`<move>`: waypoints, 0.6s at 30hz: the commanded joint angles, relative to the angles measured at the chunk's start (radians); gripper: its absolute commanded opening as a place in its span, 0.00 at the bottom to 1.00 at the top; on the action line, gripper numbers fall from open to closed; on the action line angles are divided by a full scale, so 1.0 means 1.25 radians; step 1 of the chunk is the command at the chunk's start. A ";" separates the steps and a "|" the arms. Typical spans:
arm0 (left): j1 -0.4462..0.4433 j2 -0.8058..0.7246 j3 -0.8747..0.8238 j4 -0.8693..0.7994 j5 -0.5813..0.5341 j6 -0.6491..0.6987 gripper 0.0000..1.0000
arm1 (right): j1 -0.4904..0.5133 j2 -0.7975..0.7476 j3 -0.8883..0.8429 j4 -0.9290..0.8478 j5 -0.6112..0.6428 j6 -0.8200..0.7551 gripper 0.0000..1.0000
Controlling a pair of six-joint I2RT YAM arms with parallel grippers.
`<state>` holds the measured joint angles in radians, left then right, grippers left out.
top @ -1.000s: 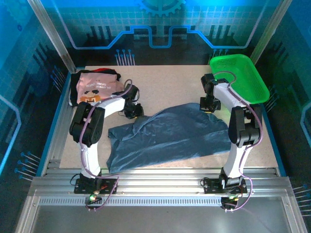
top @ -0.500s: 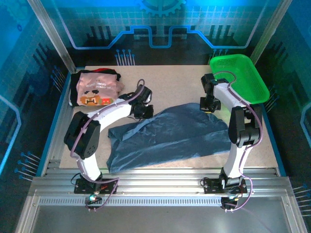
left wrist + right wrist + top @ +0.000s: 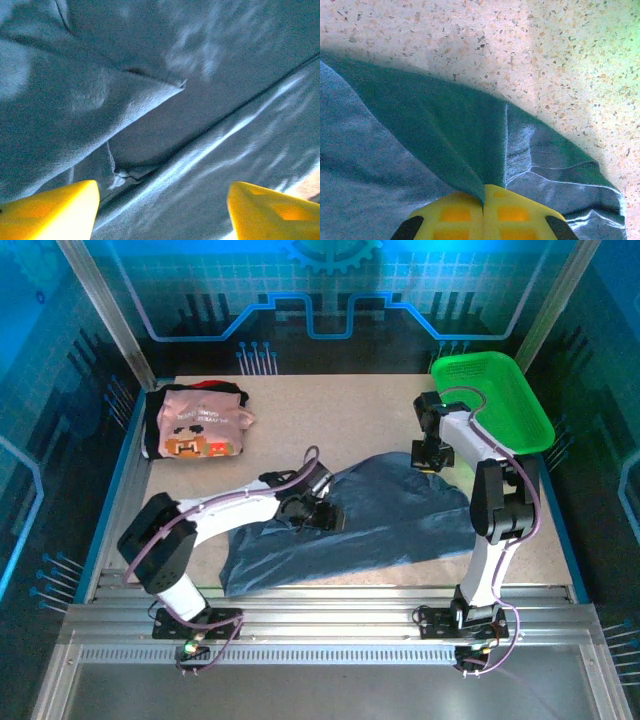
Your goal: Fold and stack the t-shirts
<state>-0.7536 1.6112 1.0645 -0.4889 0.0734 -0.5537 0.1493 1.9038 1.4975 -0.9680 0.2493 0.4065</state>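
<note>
The slate-blue t-shirt [image 3: 400, 515] lies crumpled across the middle of the table. My left gripper [image 3: 325, 515] hovers open over its left half; in the left wrist view its yellow fingertips [image 3: 50, 210] stand wide apart above wrinkled blue cloth [image 3: 200, 100], with nothing between them. My right gripper [image 3: 428, 455] is shut on the shirt's far right edge. In the right wrist view a fold of the blue shirt [image 3: 445, 135] is pinched in the closed gripper [image 3: 483, 201]. The pink printed t-shirt [image 3: 200, 425] lies folded at the back left on a black t-shirt [image 3: 152, 425].
A bright green mesh basket [image 3: 490, 400] stands at the back right corner, just behind the right arm. Bare speckled table [image 3: 330, 410] runs between the folded pile and the basket. The metal frame rail [image 3: 330, 600] borders the near edge.
The left gripper has swung right and toward the near edge, from beside the pink shirt onto the blue shirt, and has opened. The right arm has not moved.
</note>
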 commanded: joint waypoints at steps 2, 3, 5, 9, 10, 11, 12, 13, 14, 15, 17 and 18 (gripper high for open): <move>0.058 -0.118 0.015 -0.021 -0.018 -0.038 0.78 | -0.004 -0.019 0.003 -0.010 -0.010 0.009 0.00; 0.088 -0.127 0.017 -0.045 -0.016 -0.048 0.79 | -0.003 -0.020 0.003 -0.010 -0.010 0.010 0.00; 0.145 -0.135 0.018 -0.080 -0.007 -0.037 0.78 | -0.002 -0.020 0.002 -0.010 -0.010 0.011 0.00; 0.243 -0.141 -0.013 -0.077 0.074 0.023 0.74 | 0.001 -0.017 0.001 -0.008 -0.013 0.013 0.00; 0.261 -0.139 -0.023 -0.070 0.089 0.037 0.72 | 0.002 -0.017 0.001 -0.007 -0.013 0.013 0.00; 0.281 -0.136 -0.034 -0.063 0.106 0.051 0.70 | 0.003 -0.017 0.001 -0.008 -0.013 0.013 0.00; 0.301 -0.126 -0.041 -0.055 0.127 0.062 0.67 | 0.005 -0.017 0.000 -0.008 -0.013 0.014 0.00; 0.315 -0.117 -0.048 -0.049 0.141 0.072 0.65 | 0.006 -0.017 0.001 -0.009 -0.013 0.014 0.00; 0.328 -0.106 -0.056 -0.039 0.149 0.081 0.63 | 0.006 -0.016 0.000 -0.009 -0.013 0.013 0.00; 0.337 -0.095 -0.063 -0.025 0.156 0.089 0.61 | 0.008 -0.017 -0.001 -0.008 -0.013 0.013 0.00; 0.349 -0.072 -0.076 0.013 0.173 0.098 0.60 | 0.008 -0.017 -0.003 -0.008 -0.013 0.013 0.00; 0.352 -0.058 -0.079 0.037 0.185 0.099 0.60 | 0.007 -0.018 -0.004 -0.007 -0.012 0.013 0.00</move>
<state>-0.3275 1.4990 0.9886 -0.5098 0.2199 -0.4812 0.1509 1.9038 1.4975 -0.9680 0.2493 0.4107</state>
